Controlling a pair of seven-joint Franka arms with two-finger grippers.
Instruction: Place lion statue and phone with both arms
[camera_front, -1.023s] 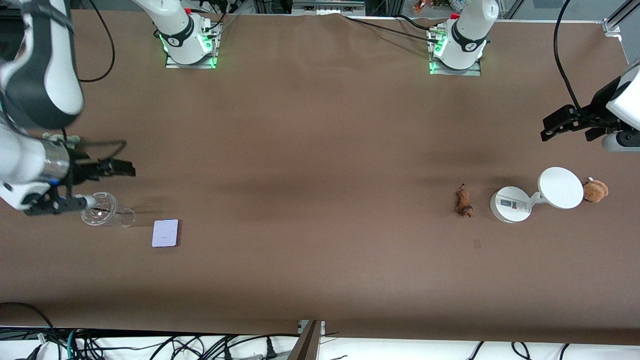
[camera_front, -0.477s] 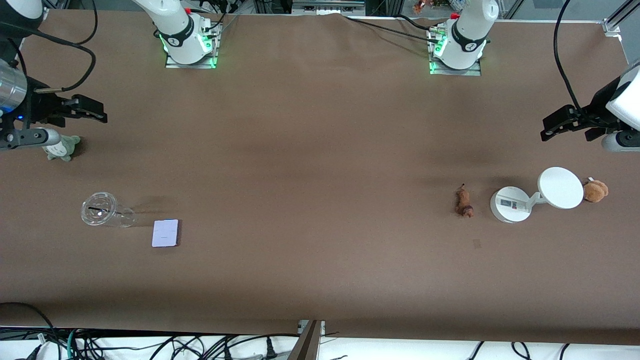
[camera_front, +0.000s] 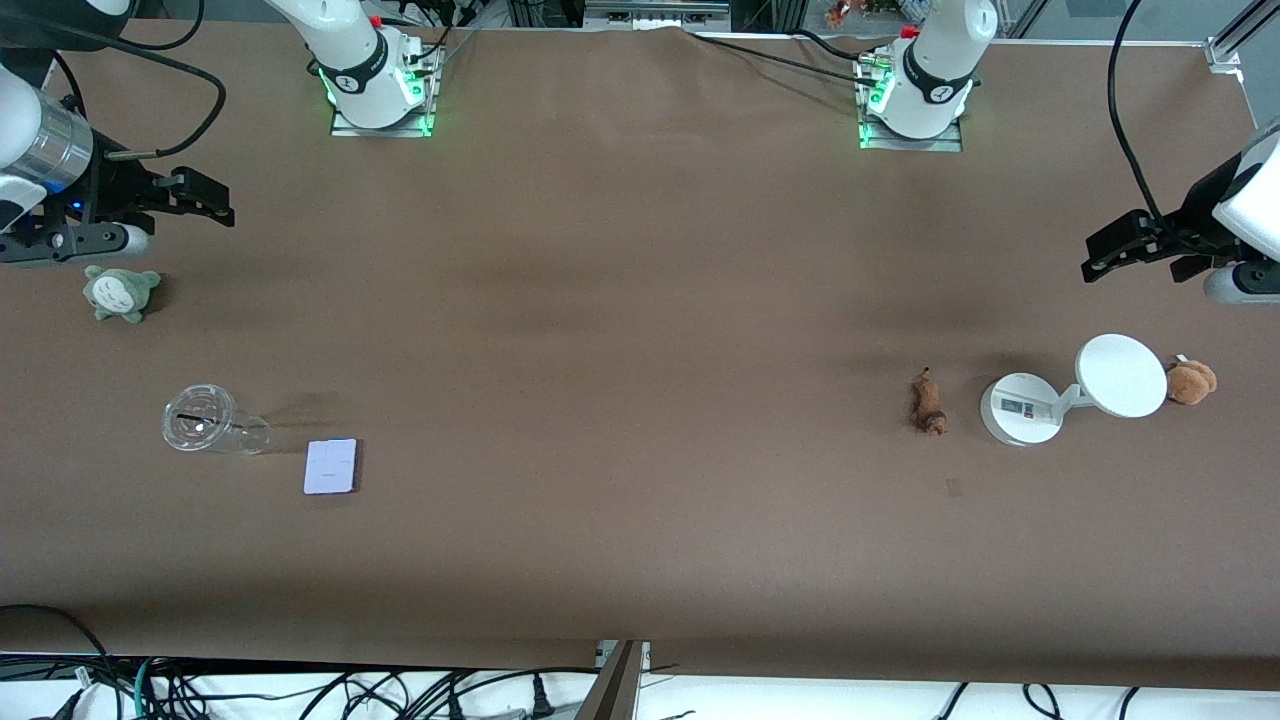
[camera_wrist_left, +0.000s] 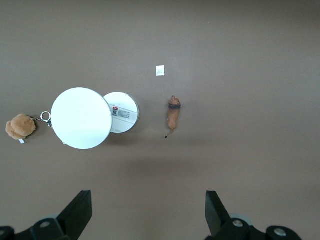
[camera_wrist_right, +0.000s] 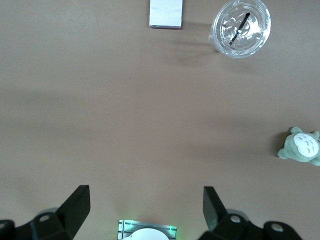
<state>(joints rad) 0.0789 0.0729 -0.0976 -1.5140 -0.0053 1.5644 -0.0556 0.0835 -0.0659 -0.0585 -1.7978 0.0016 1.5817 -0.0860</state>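
Note:
The lion statue, a slender orange-brown figurine, lies on the brown table toward the left arm's end, beside a white round-based device. The phone, a flat pale lavender rectangle, lies toward the right arm's end, next to a clear cup. My left gripper hangs open and empty over bare table near the device. My right gripper is open and empty, over bare table near the grey-green plush.
The device carries a white disc, with a fuzzy brown plush beside it. The cup stands upright with a dark straw inside. A small pale tag lies nearer the front camera than the lion statue.
My right arm has swung away from over the cup toward the robots' side of the table, uncovering the grey-green plush. The left arm has not moved.

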